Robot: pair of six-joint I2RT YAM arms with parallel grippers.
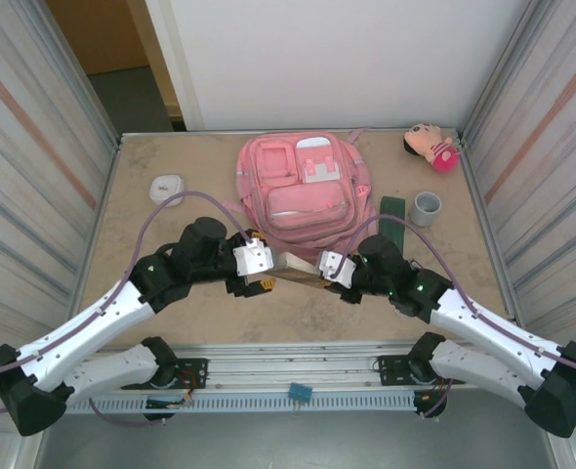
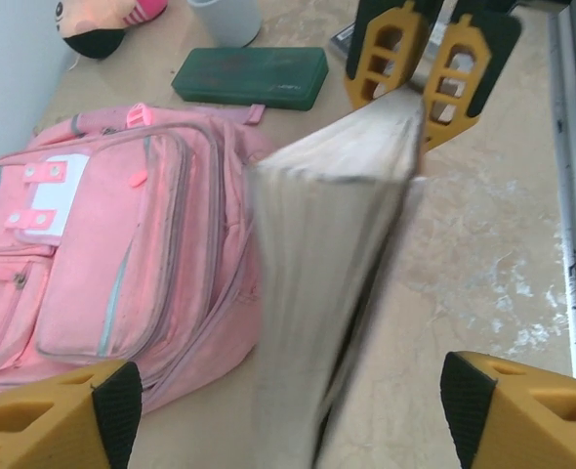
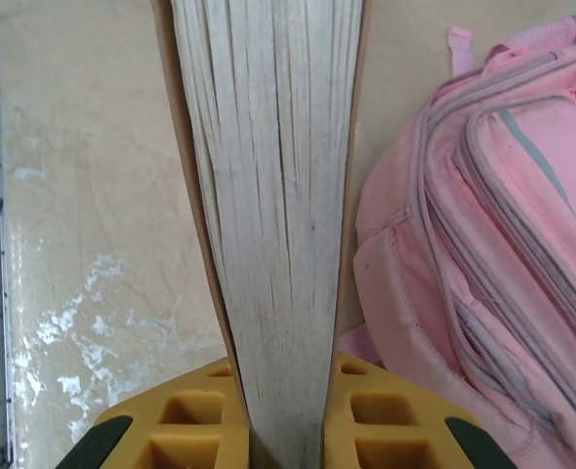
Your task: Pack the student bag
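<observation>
**Checker:** What do you list at the far left?

**Clerk:** Item one: a small white object on the table, well apart from everything else. You cannot tell what it is.

**Checker:** And the left arm?

**Clerk:** Item two: your left arm. It reaches in from the near left corner with the elbow bent and the wrist turned toward the middle. The left gripper stands wide open. Its yellow fingertips flank the near end of the book with a gap on each side, so it holds nothing.

**Checker:** The book itself?

**Clerk:** Item three: one thick book with brown covers and pale page edges. It spans between your two grippers, just in front of the bag's near end.

**Checker:** Where is the bag?

**Clerk:** Item four: the student bag, pink. It lies flat at mid-table toward the far side, with its front pockets facing up.

**Checker:** The right side?

**Clerk:** Item five: your right gripper. It is clamped on the book's other end, with one finger pressed against each cover. The right arm mirrors the left, coming in from the near right corner with the elbow bent.

**Checker:** Anything further right?

**Clerk:** Item six: a green case, just right of the bag. Item seven: a grey cup, just beside the case. Item eight: a plush doll, at the far right corner.
</observation>
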